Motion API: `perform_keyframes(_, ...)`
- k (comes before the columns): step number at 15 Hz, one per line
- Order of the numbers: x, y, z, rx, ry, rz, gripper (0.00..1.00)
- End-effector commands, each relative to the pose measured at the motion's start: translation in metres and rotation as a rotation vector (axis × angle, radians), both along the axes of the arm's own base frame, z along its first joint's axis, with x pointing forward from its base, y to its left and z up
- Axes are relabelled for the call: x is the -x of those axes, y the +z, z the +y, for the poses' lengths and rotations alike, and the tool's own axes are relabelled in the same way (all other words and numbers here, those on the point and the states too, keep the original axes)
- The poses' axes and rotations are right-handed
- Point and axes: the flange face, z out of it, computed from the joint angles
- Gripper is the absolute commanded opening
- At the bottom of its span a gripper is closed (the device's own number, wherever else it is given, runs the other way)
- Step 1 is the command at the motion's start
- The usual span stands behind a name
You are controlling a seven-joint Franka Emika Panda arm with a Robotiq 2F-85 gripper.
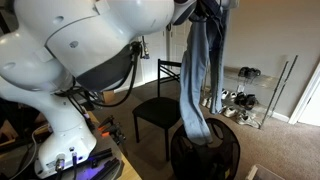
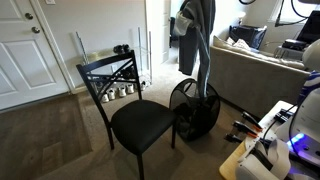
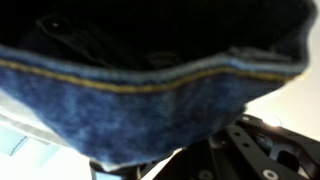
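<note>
Past the bench's (image 1: pixel 116 168) edge and right of the black chair (image 1: pixel 155 112), blue jeans (image 1: pixel 195 70) are hanging full length from the gripper (image 1: pixel 205 9), their lower end trailing into the black mesh hamper (image 1: pixel 205 150). The jaws are clamping the denim near its top. The cloth is looking soft, limp and fairly heavy, so a thick seam or hem is offering the surest hold.
</note>
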Motion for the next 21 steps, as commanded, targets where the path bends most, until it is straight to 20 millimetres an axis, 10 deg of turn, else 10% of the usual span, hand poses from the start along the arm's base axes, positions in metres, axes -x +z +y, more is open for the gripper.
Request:
perform_keyframes(1, 0.031, 0.003, -0.003, 0.027, -0.018, -0.005, 0.01)
perform_keyframes(8, 0.106, -0.041, -0.04, 0.072, -0.128, 0.11, 0.01)
perform_keyframes(21, 0.148, -0.088, 0.107, 0.28, 0.068, 0.243, 0.01)
